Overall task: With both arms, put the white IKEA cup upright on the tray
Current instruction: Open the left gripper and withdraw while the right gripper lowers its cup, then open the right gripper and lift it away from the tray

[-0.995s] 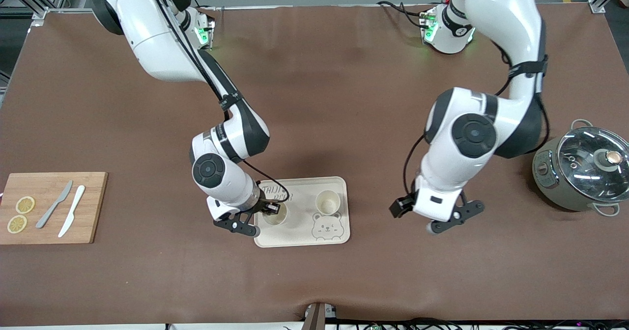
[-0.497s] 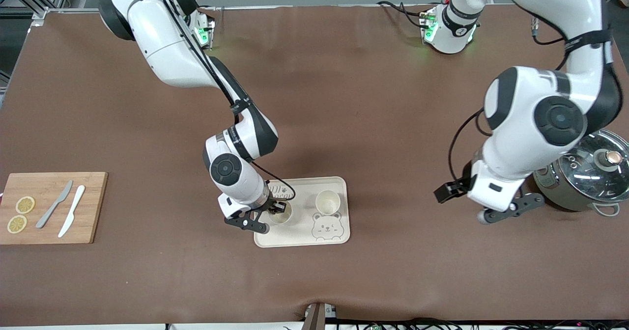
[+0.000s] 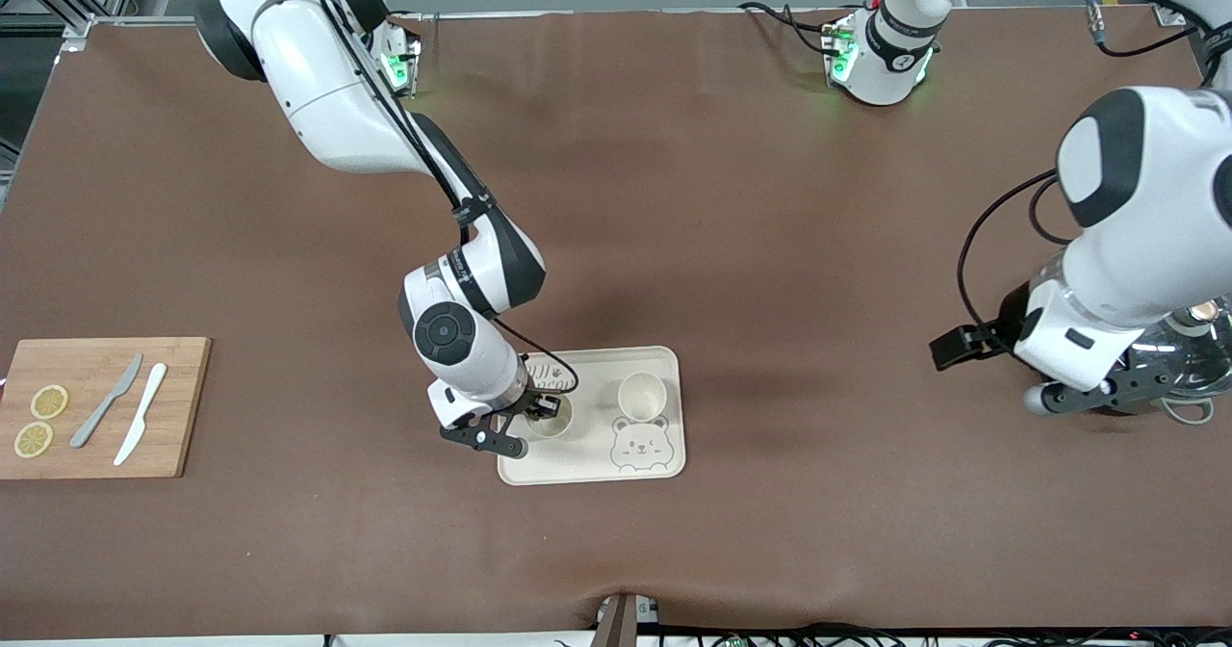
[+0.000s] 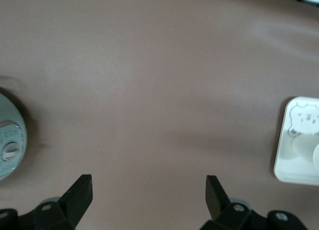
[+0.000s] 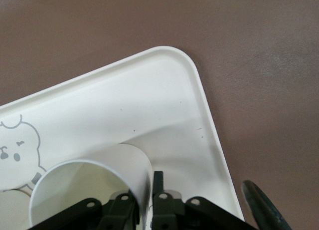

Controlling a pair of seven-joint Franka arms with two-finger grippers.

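The cream tray [image 3: 664,459] with the bear drawing lies near the table's middle. Two white cups stand upright on it. My right gripper [image 3: 541,414] is shut on the rim wall of the cup [image 3: 551,423] toward the right arm's end. In the right wrist view one finger is inside and one outside that cup [image 5: 94,182], which rests on the tray [image 5: 164,100]. The second cup [image 3: 642,397] stands free beside it. My left gripper [image 3: 1092,399] is open and empty, over the table next to the pot. The left wrist view shows its gripper [image 4: 148,190] above bare mat, with the tray [image 4: 294,160] at the frame's edge.
A grey-green pot with a glass lid [image 3: 1189,358] sits at the left arm's end, partly hidden by the left arm; it also shows in the left wrist view [image 4: 7,145]. A bamboo cutting board [image 3: 183,406] with two knives and lemon slices lies at the right arm's end.
The left arm has swung away from the tray toward the pot end of the table. The right gripper lowered its cup onto the tray, then held still.
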